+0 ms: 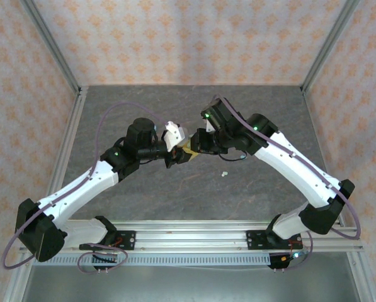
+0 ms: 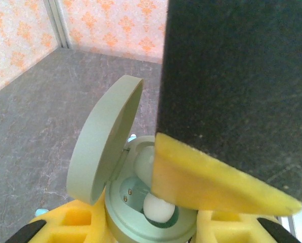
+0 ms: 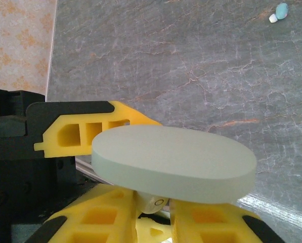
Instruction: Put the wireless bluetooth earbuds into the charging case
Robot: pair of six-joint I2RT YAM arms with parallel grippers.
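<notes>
My left gripper [image 2: 151, 230] is shut on the mint-green charging case [image 2: 140, 223], and its yellow fingers flank the base. The lid [image 2: 102, 142] stands open. One pale earbud [image 2: 158, 208] sits in a well, and a second pale shape [image 2: 143, 162] lies behind it. My right gripper [image 3: 153, 205] reaches in under the lid [image 3: 176, 157], and one of its fingers [image 2: 211, 185] covers half the case. A pale earbud [image 3: 152, 200] lies between its tips with a thin gap on one side. The jaws stand slightly open.
A loose teal and white earbud [image 3: 279, 11] lies on the grey table to the right of the grippers [image 1: 225, 173]. Small teal bits [image 2: 132, 136] show on the table behind the case. Both arms meet mid-table, with metal frame posts [image 1: 52, 44] at the walls.
</notes>
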